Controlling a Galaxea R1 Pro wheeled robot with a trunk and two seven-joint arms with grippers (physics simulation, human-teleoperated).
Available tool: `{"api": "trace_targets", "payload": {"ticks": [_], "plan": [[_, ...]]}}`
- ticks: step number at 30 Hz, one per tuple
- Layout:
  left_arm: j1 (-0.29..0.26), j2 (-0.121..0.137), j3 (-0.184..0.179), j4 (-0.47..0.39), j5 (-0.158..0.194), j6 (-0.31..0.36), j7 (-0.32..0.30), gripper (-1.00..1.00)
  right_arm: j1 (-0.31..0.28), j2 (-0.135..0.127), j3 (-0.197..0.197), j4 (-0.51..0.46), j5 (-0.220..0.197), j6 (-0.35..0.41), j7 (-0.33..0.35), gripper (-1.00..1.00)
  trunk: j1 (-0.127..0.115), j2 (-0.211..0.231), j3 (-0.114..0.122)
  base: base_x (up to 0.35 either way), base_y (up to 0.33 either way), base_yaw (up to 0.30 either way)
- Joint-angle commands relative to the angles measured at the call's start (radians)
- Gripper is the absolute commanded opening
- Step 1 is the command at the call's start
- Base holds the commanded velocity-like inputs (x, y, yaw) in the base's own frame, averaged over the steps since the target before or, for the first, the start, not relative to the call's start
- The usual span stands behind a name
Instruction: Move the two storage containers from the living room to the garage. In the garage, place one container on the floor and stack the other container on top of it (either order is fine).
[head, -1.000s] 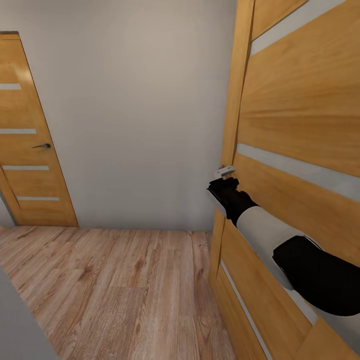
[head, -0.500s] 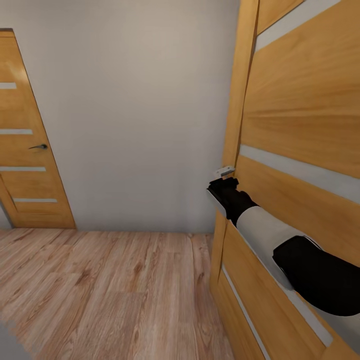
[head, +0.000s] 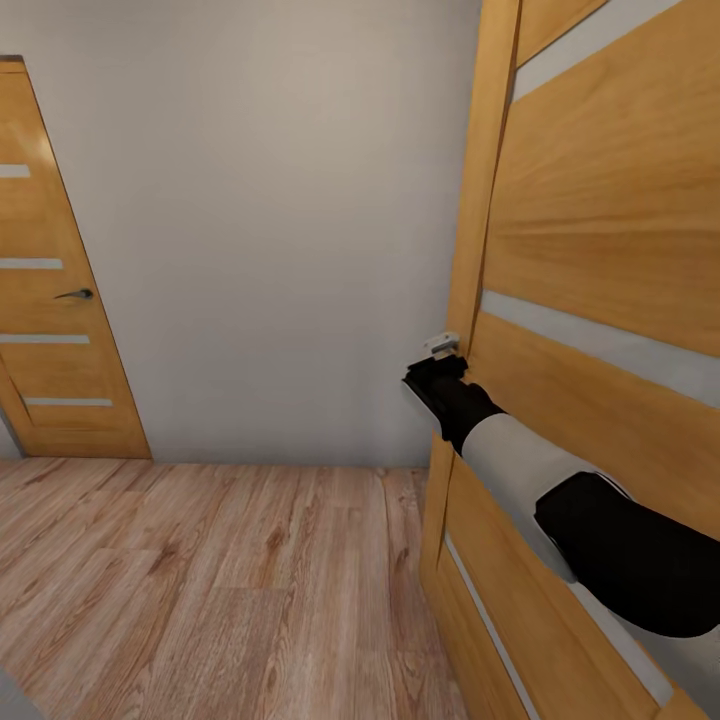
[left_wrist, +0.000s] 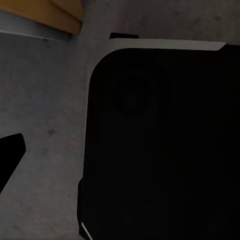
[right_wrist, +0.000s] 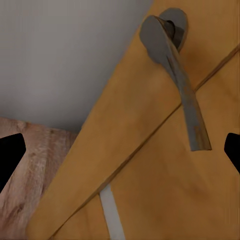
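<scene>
Slightly forward since before, the right gripper, fingers spread, nears the open wood-panelled door's grey lever handle.

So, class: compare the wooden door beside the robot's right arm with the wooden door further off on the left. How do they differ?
The near door stands swung open at the picture's right, edge towards the wall, with the right gripper by its edge. The far door sits shut in its frame.

The near door's handle shows in the right wrist view; the far door's handle is a small dark lever.

Both are honey-coloured wood with pale horizontal strips.
</scene>
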Motion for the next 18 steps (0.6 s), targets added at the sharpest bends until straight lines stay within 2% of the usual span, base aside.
{"api": "trace_targets", "payload": {"ticks": [1,7,18], "plan": [[0.0,0.0,-0.001,0.0,0.01,-0.002,0.0,1.0,-0.001,-0.001,0.009,0.0,-0.011,0.005,-0.012,1.0,0.0,-0.001,-0.001,0.0,0.0,0.0],[0.0,0.0,-0.001,0.0,0.01,-0.002,0.0,1.0,-0.001,-0.002,0.01,0.02,-0.012,0.005,-0.044,1.0,0.0,-0.001,-0.001,0.0,0.0,0.0],[0.0,0.0,-0.001,0.0,0.01,-0.002,0.0,1.0,-0.001,-0.011,0.019,0.158,-0.012,-0.034,-0.051,1.0,0.0,-0.001,-0.001,0.0,0.0,0.0]]}}
